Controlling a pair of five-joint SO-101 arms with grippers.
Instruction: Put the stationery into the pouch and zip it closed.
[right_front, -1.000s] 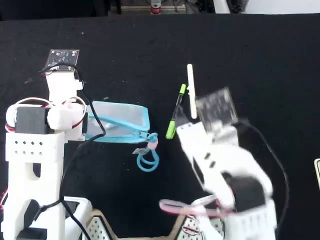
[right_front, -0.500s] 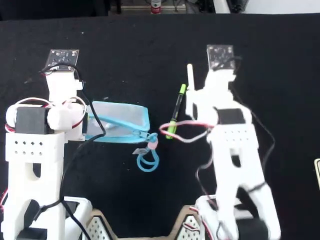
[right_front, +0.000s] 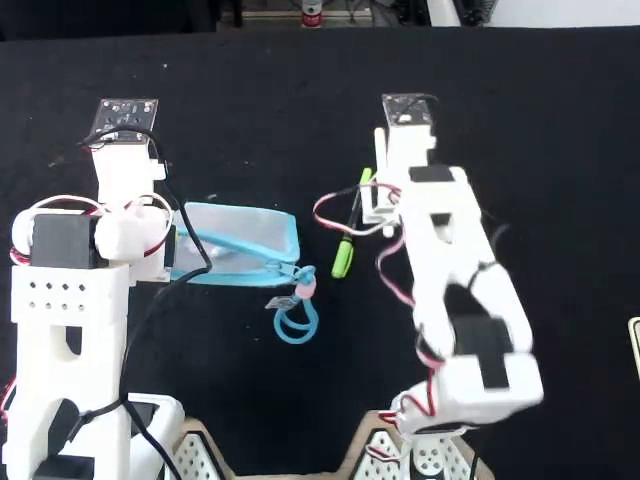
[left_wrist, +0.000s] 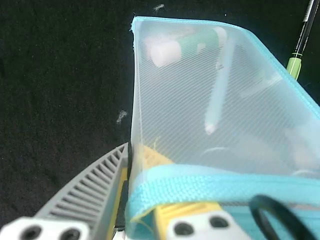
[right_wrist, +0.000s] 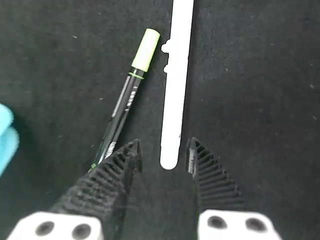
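Right claw (right_wrist: 162, 147) released, jaws spread, one finger on each side of one end of the white pen (right_wrist: 177, 75). Gap visible on both sides, no contact. Green-capped pen (right_wrist: 125, 107) lies just beside the white pen at a slight angle, both flat on the black table (right_wrist: 260, 75). One finger overlaps the lower end of the green-capped pen in the right wrist view; can't tell if it touches.

Left claw (left_wrist: 135, 150) clenched on the edge of the pouch (left_wrist: 210, 100), right by the zip tape (left_wrist: 200, 185). The mesh wall is see-through: a white block (left_wrist: 165, 52) and a pale pen-like stick (left_wrist: 219, 95) are inside.

High view: the pouch is held up over the table by the left arm (right_front: 70, 300). A blue ring (right_front: 295, 322) hangs off its corner on the side facing the pens. Can't tell how far the zip is run. Both pens are outside the pouch, between it and the right arm (right_front: 450, 270). That arm is stretched out over the table with its wrist over the white pen. The green-capped pen is the nearer of the two to the pouch, but apart from it.
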